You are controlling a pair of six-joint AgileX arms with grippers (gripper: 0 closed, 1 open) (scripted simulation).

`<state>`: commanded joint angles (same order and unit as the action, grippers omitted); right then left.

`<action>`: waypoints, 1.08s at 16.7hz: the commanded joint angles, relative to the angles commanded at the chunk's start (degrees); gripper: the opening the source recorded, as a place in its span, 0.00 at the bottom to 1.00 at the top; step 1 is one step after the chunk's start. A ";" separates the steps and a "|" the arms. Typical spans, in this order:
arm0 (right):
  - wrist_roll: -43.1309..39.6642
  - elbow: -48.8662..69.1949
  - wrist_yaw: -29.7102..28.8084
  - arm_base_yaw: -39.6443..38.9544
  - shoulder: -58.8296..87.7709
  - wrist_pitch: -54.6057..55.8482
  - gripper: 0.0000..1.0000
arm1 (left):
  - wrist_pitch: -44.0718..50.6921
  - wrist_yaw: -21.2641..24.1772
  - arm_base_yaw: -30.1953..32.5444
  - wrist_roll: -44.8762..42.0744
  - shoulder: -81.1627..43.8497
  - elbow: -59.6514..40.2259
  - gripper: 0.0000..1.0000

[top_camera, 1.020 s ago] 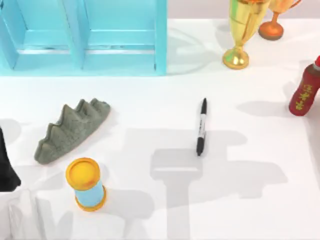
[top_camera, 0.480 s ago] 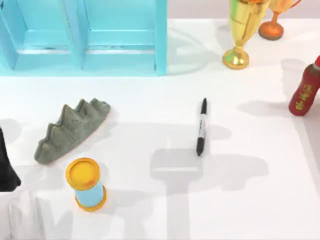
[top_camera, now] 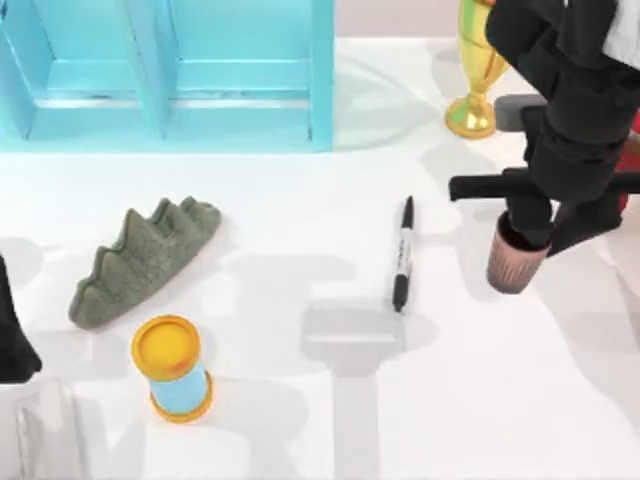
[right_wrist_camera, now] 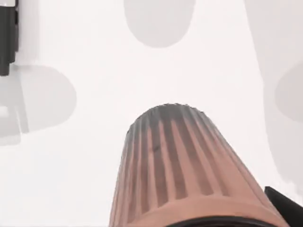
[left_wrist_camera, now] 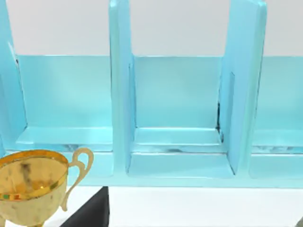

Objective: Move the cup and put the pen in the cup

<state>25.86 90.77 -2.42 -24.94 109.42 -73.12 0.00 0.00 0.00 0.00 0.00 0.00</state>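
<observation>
Currently my right gripper (top_camera: 530, 238) is clamped on the cup (top_camera: 515, 265), right of the pen (top_camera: 402, 254); my left gripper's finger state cannot be told.

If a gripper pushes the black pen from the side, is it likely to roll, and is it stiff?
The pen lies flat on the white table and looks round and slim, so a sideways push would probably roll it. It appears straight and rigid, so it likely will not bend. Its narrow body may slip unless it is gripped squarely across the labelled middle.
</observation>
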 joint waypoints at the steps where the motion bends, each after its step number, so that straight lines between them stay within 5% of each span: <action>1: 1.47 -0.48 -0.16 -1.47 0.42 0.89 0.00 | 0.00 0.00 0.00 0.00 0.00 0.00 1.00; 17: 3.11 -8.16 -0.28 -3.08 2.95 11.10 0.00 | 0.00 0.00 0.00 0.00 0.00 0.00 1.00; 18: 3.11 -8.16 -0.28 -3.08 2.95 11.10 0.08 | 0.00 0.00 0.00 0.00 0.00 0.00 1.00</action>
<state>28.97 82.60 -2.71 -28.02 112.37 -62.03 0.00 0.00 0.00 0.00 0.00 0.00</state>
